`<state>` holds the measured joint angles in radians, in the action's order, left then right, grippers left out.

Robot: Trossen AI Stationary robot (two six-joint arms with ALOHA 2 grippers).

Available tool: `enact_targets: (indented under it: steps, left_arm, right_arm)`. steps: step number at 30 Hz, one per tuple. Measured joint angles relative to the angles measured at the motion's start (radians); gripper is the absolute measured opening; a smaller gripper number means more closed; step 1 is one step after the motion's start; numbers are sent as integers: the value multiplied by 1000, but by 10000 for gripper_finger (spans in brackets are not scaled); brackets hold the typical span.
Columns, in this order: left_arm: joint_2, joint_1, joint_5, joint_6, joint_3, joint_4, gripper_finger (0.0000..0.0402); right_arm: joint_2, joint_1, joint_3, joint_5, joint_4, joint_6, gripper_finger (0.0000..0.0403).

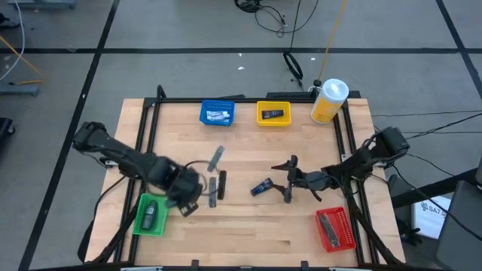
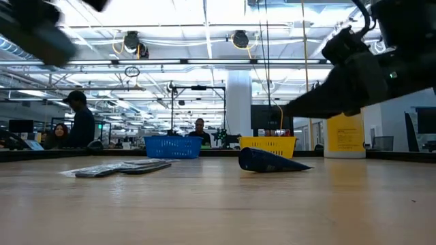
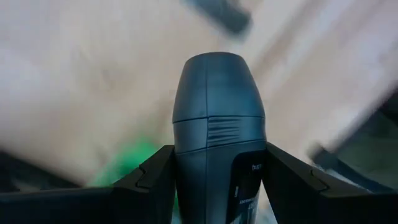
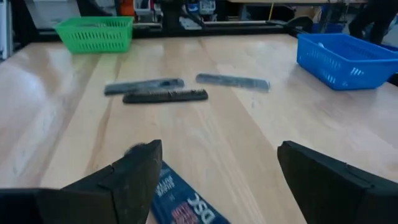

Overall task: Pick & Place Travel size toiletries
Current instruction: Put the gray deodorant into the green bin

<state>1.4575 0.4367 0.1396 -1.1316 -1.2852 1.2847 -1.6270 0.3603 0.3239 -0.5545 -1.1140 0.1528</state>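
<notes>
My left gripper (image 1: 184, 193) points down beside the green bin (image 1: 134, 226) and is shut on a dark grey bottle with a rounded cap (image 3: 217, 106). The gripper hides the bottle in the high view. My right gripper (image 1: 288, 181) stands open, low over the table. A dark blue tube (image 1: 261, 187) lies flat just beyond its fingertips, also seen in the right wrist view (image 4: 180, 202). Two wrapped grey combs and a black comb (image 1: 218, 187) lie flat mid-table. My left gripper pinches the dark bottle by the two sides of its body (image 3: 186, 174), just behind the cap seam. The capped end sticks out past the fingertips. The fingers come from above, pointing down. The bottle hangs clear of the table, cap end down.
Green bin holds a dark item (image 1: 151, 216). A blue bin (image 1: 217, 113) and a yellow bin (image 1: 273, 114) stand at the far edge, each with an item. A big yellow bottle (image 1: 328, 101) stands far right, a red bin (image 1: 335, 228) near right. People show beyond the table.
</notes>
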Motion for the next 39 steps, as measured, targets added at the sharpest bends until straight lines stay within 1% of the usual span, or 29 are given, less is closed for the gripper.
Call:
enact_targets:
  steps: [3, 5, 6, 10, 13, 16, 22, 27, 29, 34, 39]
  left_arm:
    - [0, 106, 115, -213, 16, 78, 190]
    - [0, 173, 177, -359, 36, 92, 190]
    - [-1, 203, 189, -432, 47, 88, 191]
    - [1, 305, 162, -709, 93, 78, 191]
    - [0, 356, 129, -859, 141, 39, 191]
    - [0, 381, 109, -988, 200, -25, 191]
    - [0, 405, 70, -1109, 323, -160, 191]
    - [1, 411, 36, -1145, 378, -192, 191]
    - [3, 410, 20, -1155, 386, -184, 191]
    - [2, 410, 20, -1152, 393, -185, 193]
    - [2, 410, 42, -1121, 393, -186, 213]
  right_arm:
    - [-55, -1, 3, 5, -58, 3, 309]
    - [-82, 1, 1, 6, -91, -1, 309]
    - [-98, 1, 4, 11, -105, 1, 309]
    - [-142, 1, 6, 59, -166, 7, 309]
    - [-158, 2, 7, 64, -182, 18, 309]
    - [-167, 2, 7, 88, -201, 19, 309]
    - [-167, 2, 7, 113, -199, 36, 309]
    - [-167, 2, 7, 113, -198, 38, 309]
    - [-167, 2, 7, 113, -196, 38, 308]
    - [-167, 2, 7, 112, -195, 38, 308]
    - [-167, 2, 7, 112, -195, 38, 308]
